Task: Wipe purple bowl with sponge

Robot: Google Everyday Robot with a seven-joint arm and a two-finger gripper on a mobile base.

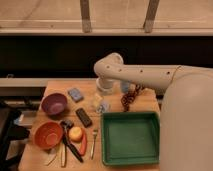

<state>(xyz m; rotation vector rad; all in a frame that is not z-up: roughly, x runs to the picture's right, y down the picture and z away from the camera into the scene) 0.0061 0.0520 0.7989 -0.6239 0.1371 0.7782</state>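
Note:
The purple bowl stands upright on the left side of the wooden table. A small blue sponge lies flat just behind and to the right of the bowl. My white arm reaches in from the right. Its gripper hangs over the table's middle, right of the sponge and apart from it and from the bowl. Nothing shows in the gripper.
An orange bowl stands at the front left. Beside it lie a black utensil, a yellow fruit, a red pepper and a fork. A black bar lies mid-table. A green tray fills the front right.

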